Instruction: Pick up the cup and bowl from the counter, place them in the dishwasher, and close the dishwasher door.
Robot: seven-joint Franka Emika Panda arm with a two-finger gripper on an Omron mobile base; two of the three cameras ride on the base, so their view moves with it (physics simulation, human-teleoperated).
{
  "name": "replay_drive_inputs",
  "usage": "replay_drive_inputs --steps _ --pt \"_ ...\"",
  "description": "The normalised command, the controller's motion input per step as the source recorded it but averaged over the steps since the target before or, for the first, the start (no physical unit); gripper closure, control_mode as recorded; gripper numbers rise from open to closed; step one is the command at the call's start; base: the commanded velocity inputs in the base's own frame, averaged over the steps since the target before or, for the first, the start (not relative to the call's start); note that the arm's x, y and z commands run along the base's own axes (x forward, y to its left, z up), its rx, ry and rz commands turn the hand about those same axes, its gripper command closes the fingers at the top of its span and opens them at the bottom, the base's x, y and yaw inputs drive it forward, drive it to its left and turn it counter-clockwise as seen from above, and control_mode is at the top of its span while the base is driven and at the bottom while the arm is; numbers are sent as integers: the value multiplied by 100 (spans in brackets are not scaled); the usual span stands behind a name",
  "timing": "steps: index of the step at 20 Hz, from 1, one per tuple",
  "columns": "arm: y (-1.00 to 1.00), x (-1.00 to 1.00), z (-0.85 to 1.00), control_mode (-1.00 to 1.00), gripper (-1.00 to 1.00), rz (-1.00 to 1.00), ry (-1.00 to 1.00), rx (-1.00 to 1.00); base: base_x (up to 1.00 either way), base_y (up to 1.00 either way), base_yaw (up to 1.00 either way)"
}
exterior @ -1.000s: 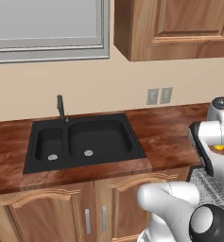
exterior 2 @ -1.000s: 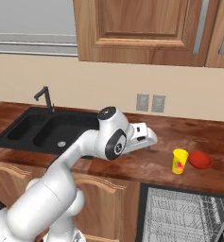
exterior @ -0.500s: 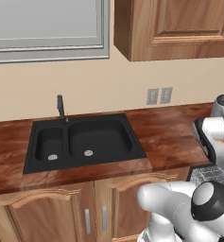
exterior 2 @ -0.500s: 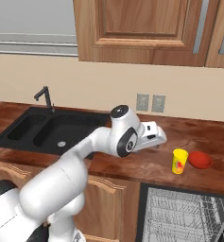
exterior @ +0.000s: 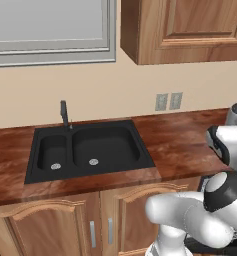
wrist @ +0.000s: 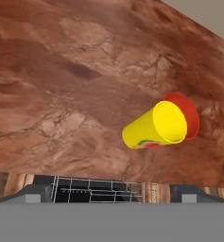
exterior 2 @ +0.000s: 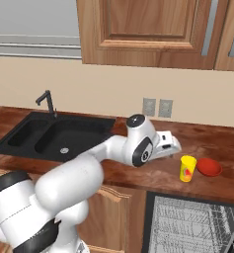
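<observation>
pincer [exterior 2: 176, 144]: released, jaws wide, hovering just left of the cup.
cup [exterior 2: 187, 168]: upright on the desk [exterior 2: 138, 173], likely light, stiff, slick; take it across the mid wall.
bowl [exterior 2: 209, 167]: just right of the cup, low; probably best gripped by the rim.

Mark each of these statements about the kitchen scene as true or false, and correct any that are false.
1. The yellow cup stands upright on the counter. True.
2. The red bowl sits inside the sink. False: it rests on the counter beside the cup, on the side away from the sink.
3. The dishwasher is open, with its wire rack in sight. True.
4. The tool is closed around the cup. False: it is open, short of the cup, and holds nothing.
5. The cup is already in the dishwasher rack. False: it is still on the counter.
</observation>
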Motion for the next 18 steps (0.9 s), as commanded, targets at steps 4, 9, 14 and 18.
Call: replay_drive_inputs --steps 4,9,14,18 --pt "-23 16 -13 -100 -100 0 0 0 0 0 0" --pt "-27 24 -16 -100 -100 0 0 2 0 0 0" --pt "-24 31 -26 -100 -100 0 0 7 0 0 0" --pt "-28 35 -15 -100 -100 0 0 5 0 0 0"
